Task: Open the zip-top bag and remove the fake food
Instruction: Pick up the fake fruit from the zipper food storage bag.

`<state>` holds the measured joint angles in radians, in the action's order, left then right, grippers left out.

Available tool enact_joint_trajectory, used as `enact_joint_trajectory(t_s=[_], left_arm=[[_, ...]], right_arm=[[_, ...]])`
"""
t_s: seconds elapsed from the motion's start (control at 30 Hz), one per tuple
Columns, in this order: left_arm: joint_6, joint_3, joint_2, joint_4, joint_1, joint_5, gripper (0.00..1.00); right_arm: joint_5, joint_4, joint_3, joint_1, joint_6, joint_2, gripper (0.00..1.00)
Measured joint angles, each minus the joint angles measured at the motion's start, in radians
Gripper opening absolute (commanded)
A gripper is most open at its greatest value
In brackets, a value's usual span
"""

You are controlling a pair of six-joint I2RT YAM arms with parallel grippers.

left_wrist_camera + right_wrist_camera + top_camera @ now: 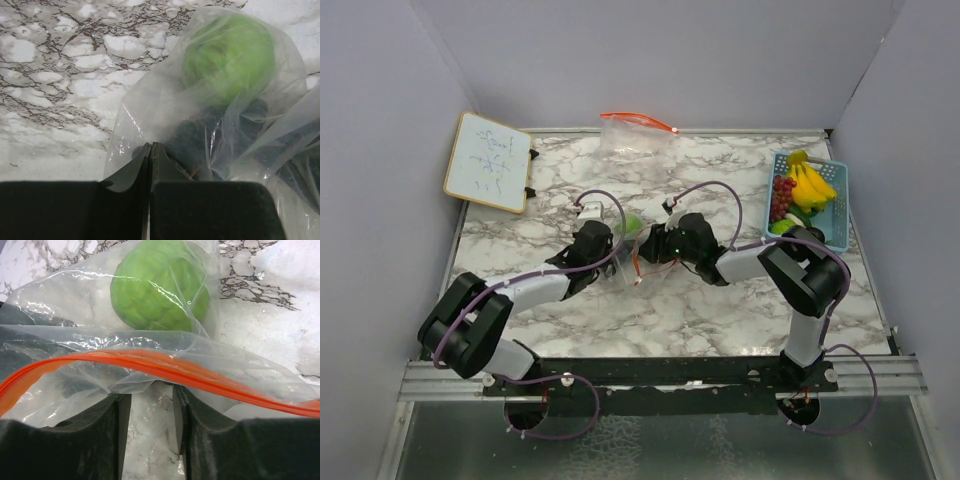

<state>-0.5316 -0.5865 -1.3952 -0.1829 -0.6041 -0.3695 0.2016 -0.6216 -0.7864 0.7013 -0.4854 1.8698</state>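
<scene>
A clear zip-top bag (642, 256) with an orange zip strip (150, 365) lies mid-table between both grippers. Inside it sits a round lime-green fruit (160, 287), also seen in the left wrist view as the fruit (230, 55) behind cloudy film. My left gripper (150, 146) is shut, its tips pinching the bag's film (150, 110) at the end away from the zip. My right gripper (151, 390) stands open at the zip end. The orange strip and loose film drape across its fingertips, and marble shows through the gap between them. In the top view the left gripper (617, 248) and the right gripper (657, 254) face each other.
A light-blue basket (842, 200) at the right edge holds a yellow banana bunch (810, 182), dark red grapes (782, 197) and a green piece (784, 226). A second clear bag (635, 140) with an orange zip lies at the back. A small whiteboard (490, 162) leans at the back left.
</scene>
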Motion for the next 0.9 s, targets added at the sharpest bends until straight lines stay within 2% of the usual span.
enact_joint_trajectory(t_s=[0.37,0.57,0.77,0.9], left_arm=[[-0.008,-0.010,-0.135,-0.126,0.000,0.053,0.00],[-0.013,-0.027,-0.188,-0.171,-0.022,0.072,0.00],[-0.013,-0.029,-0.196,-0.168,-0.033,0.087,0.00],[-0.013,-0.029,-0.196,-0.166,-0.033,0.090,0.00]], right_arm=[[0.021,-0.029,0.005,0.000,-0.001,0.002,0.81],[0.027,0.019,-0.062,0.005,0.018,0.046,0.83],[-0.039,0.148,-0.152,0.043,0.088,0.073,0.43],[-0.062,0.176,-0.161,0.053,0.099,0.073,0.16]])
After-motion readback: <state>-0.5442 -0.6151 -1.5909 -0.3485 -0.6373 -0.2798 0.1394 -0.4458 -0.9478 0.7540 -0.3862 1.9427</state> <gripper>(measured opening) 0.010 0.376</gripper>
